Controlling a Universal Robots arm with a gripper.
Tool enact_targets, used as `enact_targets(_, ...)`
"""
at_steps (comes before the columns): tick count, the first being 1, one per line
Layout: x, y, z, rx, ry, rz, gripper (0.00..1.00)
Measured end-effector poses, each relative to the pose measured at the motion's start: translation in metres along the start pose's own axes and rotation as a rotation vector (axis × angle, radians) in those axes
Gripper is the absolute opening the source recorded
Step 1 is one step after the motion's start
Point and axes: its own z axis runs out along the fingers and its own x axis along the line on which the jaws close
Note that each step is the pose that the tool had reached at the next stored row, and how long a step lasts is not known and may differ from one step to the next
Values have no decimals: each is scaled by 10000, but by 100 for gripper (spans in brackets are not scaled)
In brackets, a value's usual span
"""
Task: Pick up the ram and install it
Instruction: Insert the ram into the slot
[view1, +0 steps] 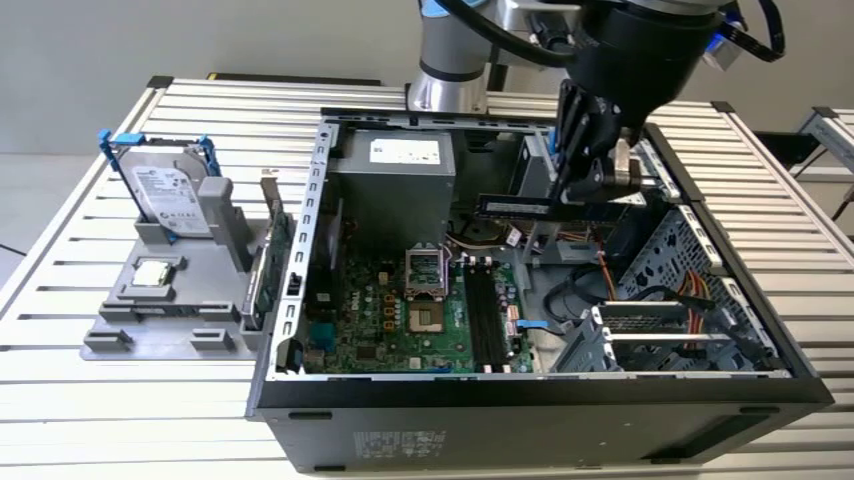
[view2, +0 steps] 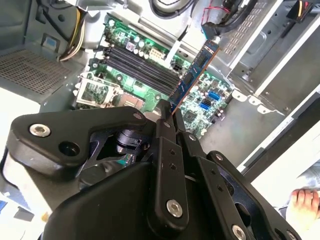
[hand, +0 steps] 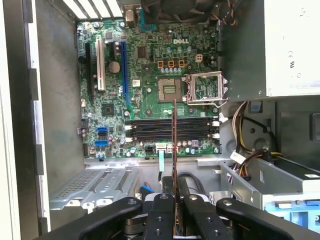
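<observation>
Claw (hand: 175, 194) is closed to a narrow gap on the ram (hand: 174, 145), pinching the thin stick so that it hangs in the air above the open computer case (view1: 534, 420), apart from the black memory slots (hand: 170, 129) on the motherboard (hand: 150, 65). I judge that the danger is in the alignment: the stick appears to lie across the slots and not along them, so pressing it down like this could bend it or harm a slot. The grip also covers little of the stick, so the ram may tilt or slip.
</observation>
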Motion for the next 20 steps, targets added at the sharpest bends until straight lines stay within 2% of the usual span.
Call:
enact_targets(7, -67, -4, 0, 0, -2, 75, 0)
enact_targets(20, -74, -30, 0, 1, -2, 82, 0)
